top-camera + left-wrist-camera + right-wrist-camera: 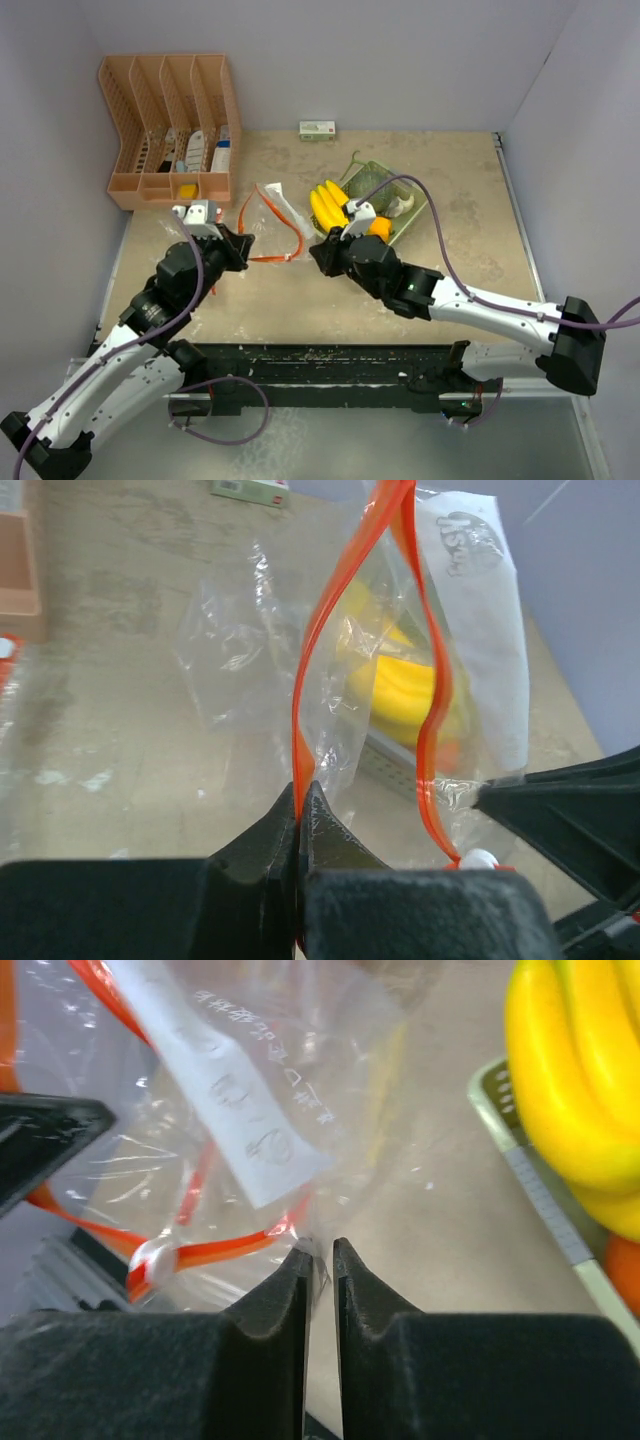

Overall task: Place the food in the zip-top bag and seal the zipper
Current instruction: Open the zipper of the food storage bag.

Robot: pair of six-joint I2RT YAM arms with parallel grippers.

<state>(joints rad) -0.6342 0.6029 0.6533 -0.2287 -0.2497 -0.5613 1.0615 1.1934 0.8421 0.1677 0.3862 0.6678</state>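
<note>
zip-top bag (272,222): 2 | banana bunch (328,205): 1 | left end effector (300,790) clamps zipper (299,710) | right end effector (320,1250) narrowly apart

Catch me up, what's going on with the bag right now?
The left tool is shut on the bag's orange zipper, holding the mouth open. The right tool sits at the opposite edge, jaws almost together; its grip is unclear. The bananas and orange are at the basket, not yet bagged.
</note>
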